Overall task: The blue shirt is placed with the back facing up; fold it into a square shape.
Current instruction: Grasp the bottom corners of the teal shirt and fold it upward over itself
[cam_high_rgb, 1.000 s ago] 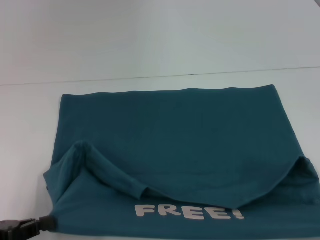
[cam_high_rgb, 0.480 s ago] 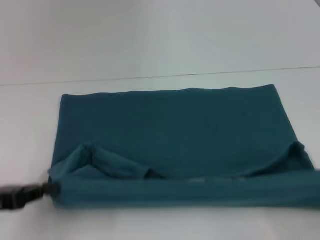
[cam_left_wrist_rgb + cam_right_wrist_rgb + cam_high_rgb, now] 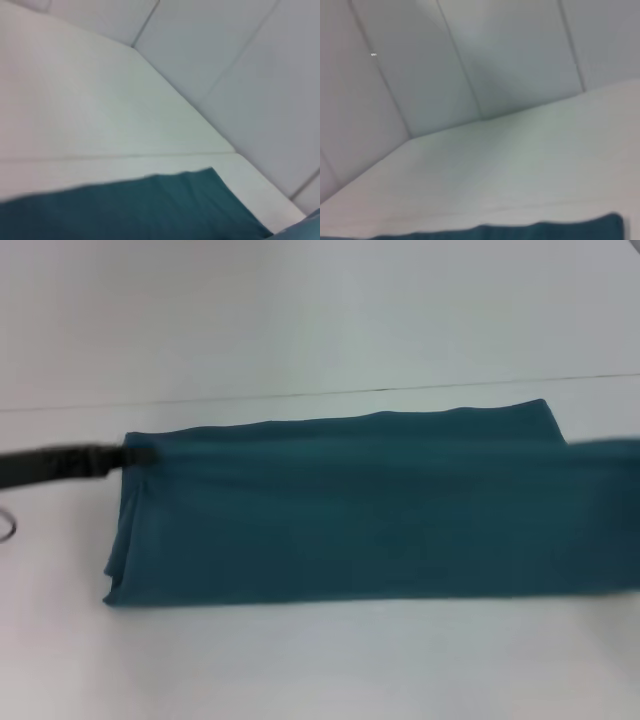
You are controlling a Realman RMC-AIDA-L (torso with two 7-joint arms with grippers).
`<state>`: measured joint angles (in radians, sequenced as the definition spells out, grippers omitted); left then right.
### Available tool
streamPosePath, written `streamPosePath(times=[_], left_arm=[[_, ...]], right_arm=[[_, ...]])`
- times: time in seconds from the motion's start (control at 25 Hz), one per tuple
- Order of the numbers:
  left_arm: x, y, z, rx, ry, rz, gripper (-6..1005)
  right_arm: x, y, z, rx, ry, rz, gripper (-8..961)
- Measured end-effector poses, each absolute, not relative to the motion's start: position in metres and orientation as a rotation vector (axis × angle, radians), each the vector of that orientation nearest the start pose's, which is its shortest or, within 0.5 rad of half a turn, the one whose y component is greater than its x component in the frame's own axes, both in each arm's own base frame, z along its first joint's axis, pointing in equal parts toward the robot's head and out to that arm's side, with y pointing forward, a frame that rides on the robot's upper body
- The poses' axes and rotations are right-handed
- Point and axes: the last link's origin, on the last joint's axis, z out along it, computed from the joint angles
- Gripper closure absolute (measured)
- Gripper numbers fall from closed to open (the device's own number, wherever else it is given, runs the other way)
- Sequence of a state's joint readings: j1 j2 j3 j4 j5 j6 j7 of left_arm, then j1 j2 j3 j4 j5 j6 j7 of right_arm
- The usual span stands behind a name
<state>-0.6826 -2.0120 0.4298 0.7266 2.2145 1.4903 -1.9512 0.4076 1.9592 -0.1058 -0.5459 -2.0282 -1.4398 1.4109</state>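
A bare test bench in a lab or robot-trial room, by the look of it: a plain white table with a thin seam running across it, backed by a wall of flat pale panels with narrow joints between them. Nothing homely or shop-like shows, only the blue shirt spread on the table and a dark robot arm reaching in from the left

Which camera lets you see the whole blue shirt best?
The head view. It shows nearly all of the blue shirt spread as a wide band on the white table, with the left gripper at its far left corner. The two wrist views only catch a strip of its edge.
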Motion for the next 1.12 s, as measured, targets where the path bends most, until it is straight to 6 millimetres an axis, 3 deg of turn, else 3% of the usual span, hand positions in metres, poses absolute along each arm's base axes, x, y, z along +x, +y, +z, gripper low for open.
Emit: streamPosePath(times=[0.2, 0.44, 0.8, 1.12], left_arm=[[-0.253, 0.420, 0.053, -2.290, -1.191, -0.615, 975], [-0.255, 0.440, 0.048, -2.171, -1.162, -0.587, 969], [-0.250, 0.454, 0.034, -2.118, -1.096, -0.548, 961], [-0.243, 0.459, 0.028, -2.120, -1.078, -0.540, 953]], right_arm=[[0.360, 0.350, 0.097, -1.909, 0.940, 0.766, 926], [0.345, 0.387, 0.086, -1.809, 0.865, 0.703, 926], [0.334, 0.410, 0.073, -1.765, 0.814, 0.654, 926], [0.332, 0.415, 0.066, -1.761, 0.798, 0.628, 926]])
